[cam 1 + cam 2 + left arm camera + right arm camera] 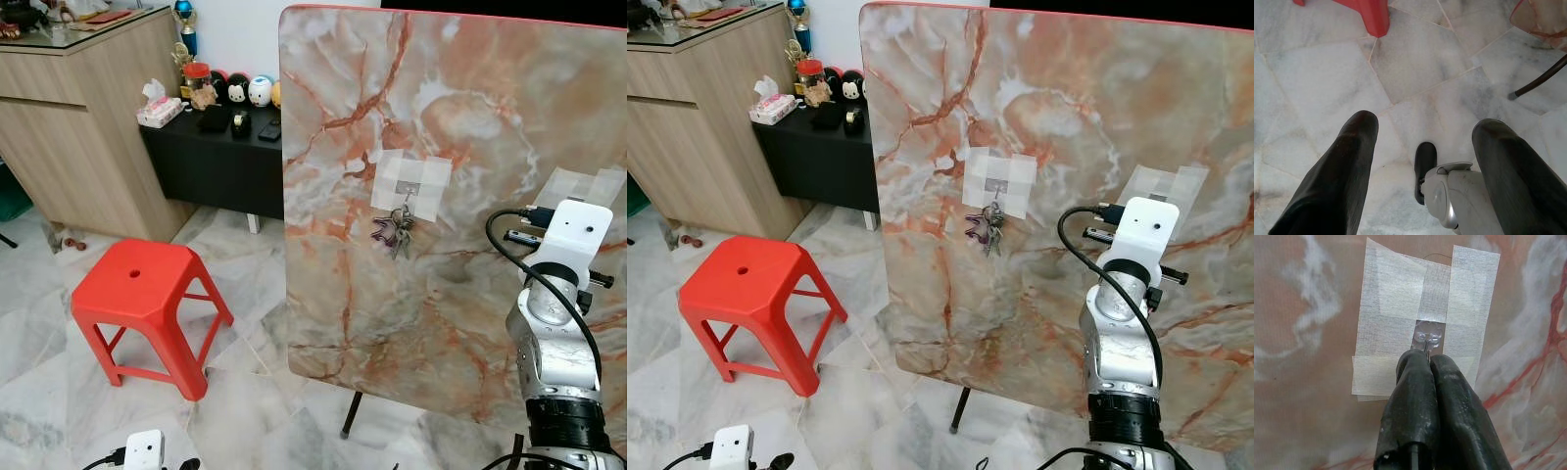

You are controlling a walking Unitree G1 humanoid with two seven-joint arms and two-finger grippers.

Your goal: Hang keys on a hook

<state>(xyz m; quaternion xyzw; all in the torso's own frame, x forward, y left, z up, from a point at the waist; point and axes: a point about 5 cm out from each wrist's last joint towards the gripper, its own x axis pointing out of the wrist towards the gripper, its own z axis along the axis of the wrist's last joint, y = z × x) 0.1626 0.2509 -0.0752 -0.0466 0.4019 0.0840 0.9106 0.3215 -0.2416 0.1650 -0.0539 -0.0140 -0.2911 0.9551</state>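
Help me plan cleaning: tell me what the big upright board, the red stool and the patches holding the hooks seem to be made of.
Upright board: glossy marble-patterned surface with orange veins, likely printed laminate rather than stone. Red stool: moulded plastic, one even colour, smooth with a slight sheen. Patches: translucent white tape, matte and woven-looking, overlapped around a clear, probably plastic hook.

a glossy marble-patterned board (460,196) is seen, with matt translucent tape (1420,323), metal keys (395,231) and a smooth plastic stool (142,304)
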